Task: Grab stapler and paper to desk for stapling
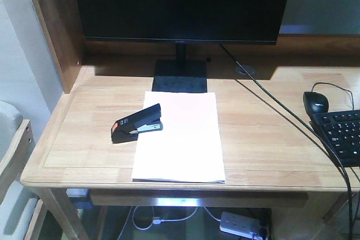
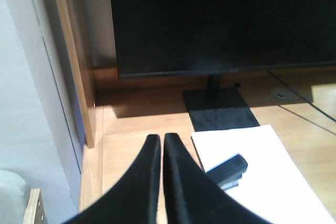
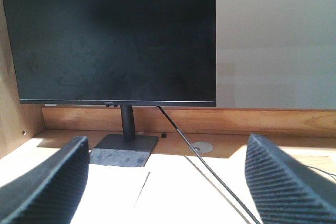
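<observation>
The white paper [image 1: 180,136] lies flat on the light-wood desk [image 1: 264,139], in front of the monitor stand. The black stapler [image 1: 138,123] with an orange end rests on the paper's left edge, partly on the wood. In the left wrist view my left gripper [image 2: 160,141] is shut and empty, held above the desk to the left of the paper [image 2: 273,171] and the stapler [image 2: 228,170]. In the right wrist view my right gripper [image 3: 168,156] is open wide and empty above the glare-washed paper [image 3: 110,192]. Neither gripper shows in the front view.
A black monitor [image 1: 181,5] on a stand [image 1: 180,76] stands at the back. A black cable [image 1: 281,116] runs diagonally across the desk's right side. A mouse [image 1: 315,102] and keyboard [image 1: 340,134] lie at the right. A wooden side panel [image 2: 73,61] rises at the left.
</observation>
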